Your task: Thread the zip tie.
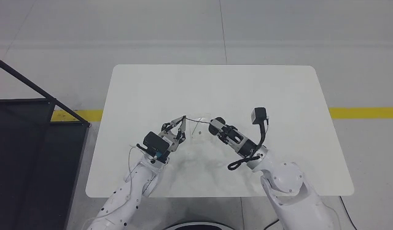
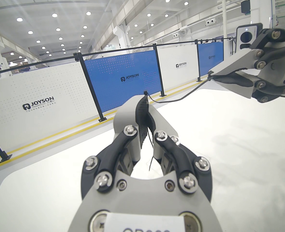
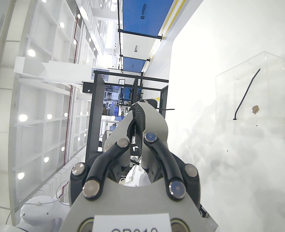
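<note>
Left claw, right claw, each clenched on zip tie, seemingly opposite ends

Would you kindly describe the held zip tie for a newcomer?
Look above the white table, near the robot's side. The thin black zip tie bridges the left pincer and right pincer, unlike the spare tie lying in the clear tray.

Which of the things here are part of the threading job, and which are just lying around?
In the job:
zip tie, stretched between the two pincers
left pincer, shut on it
right pincer, shut on it

Lying about:
clear box on the table
spare tie in that box
brown scrap beside the spare tie
</note>
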